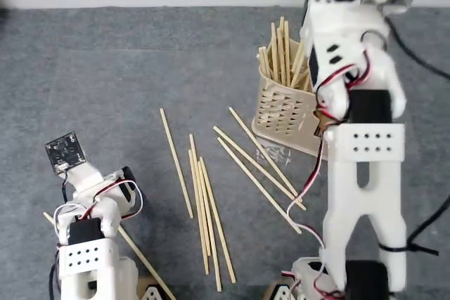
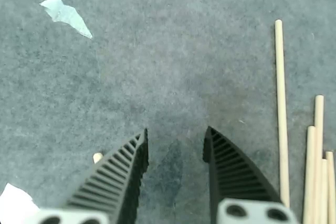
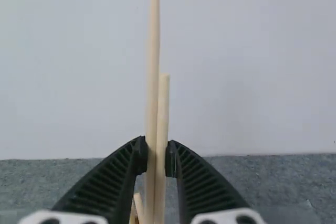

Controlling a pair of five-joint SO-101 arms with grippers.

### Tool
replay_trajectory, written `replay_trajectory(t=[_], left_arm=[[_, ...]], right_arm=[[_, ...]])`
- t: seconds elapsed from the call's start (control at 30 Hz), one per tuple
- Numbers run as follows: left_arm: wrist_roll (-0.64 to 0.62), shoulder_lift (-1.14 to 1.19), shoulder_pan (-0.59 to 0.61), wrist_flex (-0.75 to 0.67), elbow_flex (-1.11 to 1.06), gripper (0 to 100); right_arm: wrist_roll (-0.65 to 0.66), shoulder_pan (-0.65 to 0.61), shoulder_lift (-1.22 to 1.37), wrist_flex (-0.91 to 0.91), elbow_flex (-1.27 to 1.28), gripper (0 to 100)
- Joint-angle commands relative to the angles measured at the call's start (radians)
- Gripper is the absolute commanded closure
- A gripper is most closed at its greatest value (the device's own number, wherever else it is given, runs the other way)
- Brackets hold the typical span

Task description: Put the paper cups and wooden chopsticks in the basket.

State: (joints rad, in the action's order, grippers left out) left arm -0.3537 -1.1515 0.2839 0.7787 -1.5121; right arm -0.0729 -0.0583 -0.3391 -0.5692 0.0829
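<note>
The right tool point(image 3: 156, 156) is closed tight on two held chopsticks point(image 3: 156, 103). Its ribbed black jaws pinch them side by side near their lower ends. The two point straight up with their long axes vertical against the plain white wall point(image 3: 262, 51), and one reaches higher than the other. They are pale, smooth, round wooden rods with blunt tips. In the high view this arm stands raised over the basket point(image 1: 285, 114).

The basket is a beige plastic tub with walls pierced in a grid of small holes. It sits toward the far right of the table point(image 1: 105, 68), which is covered in grey, felt-like fabric. A sheaf of standing chopsticks point(image 1: 281, 50) fills the basket, upright and fanned slightly outward.

The loose chopsticks point(image 1: 204, 201) lie flat at mid-table. Most run from far to near in a tight, nearly parallel cluster. Several point(image 1: 260, 166) just beside the basket slant from far left to near right. One point(image 1: 144, 261) lies partly under the left arm.

The left tool point(image 2: 176, 135) hangs low over the bare fabric, with its ridged jaws well apart and nothing between them. Beside it lie a few of the loose sticks point(image 2: 282, 108), lengthwise along its reach. A torn pale scrap point(image 2: 65, 14) lies farther out on the fabric.
</note>
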Motion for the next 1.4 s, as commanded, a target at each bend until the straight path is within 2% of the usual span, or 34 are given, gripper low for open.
replay_trajectory(t=[0.0, 0.07, 0.23, 0.47, 0.63, 0.73, 0.8, 0.93, 1.03, 1.23, 1.37], left_arm=[[0.008, -0.021, 0.008, -0.018, 0.005, 83], [0.008, -0.021, 0.008, -0.018, 0.005, 83], [0.008, -0.021, 0.008, -0.018, 0.005, 83], [0.008, -0.021, 0.008, -0.018, 0.005, 83], [0.008, -0.021, 0.008, -0.015, 0.008, 83], [0.008, -0.021, 0.009, 0.057, 0.048, 83], [0.008, -0.021, 0.037, 0.166, 0.120, 83], [0.017, -0.014, 0.147, 0.402, 0.326, 83], [0.095, -0.012, 0.226, 0.502, 0.414, 83], [0.213, -0.012, 0.371, 0.523, 0.397, 83], [0.282, -0.012, 0.423, 0.509, 0.315, 83]], right_arm=[[0.055, 0.005, -0.091, 0.102, 0.132, 98.7], [0.063, 0.005, -0.110, 0.104, 0.180, 96.1], [0.066, -0.005, -0.131, -0.013, 0.153, 80.5], [0.066, -0.096, -0.180, -0.381, -0.048, 85.2], [0.063, -0.191, -0.225, -0.615, -0.084, 85.4], [0.060, -0.252, -0.252, -0.743, -0.046, 85.4], [0.058, -0.282, -0.274, -0.797, 0.003, 85.4], [0.063, -0.298, -0.335, -0.808, 0.144, 85.4], [0.064, -0.295, -0.390, -0.754, 0.264, 85.4], [0.066, -0.297, -0.526, -0.664, 0.468, 85.4], [0.066, -0.298, -0.598, -0.630, 0.555, 85.4]])
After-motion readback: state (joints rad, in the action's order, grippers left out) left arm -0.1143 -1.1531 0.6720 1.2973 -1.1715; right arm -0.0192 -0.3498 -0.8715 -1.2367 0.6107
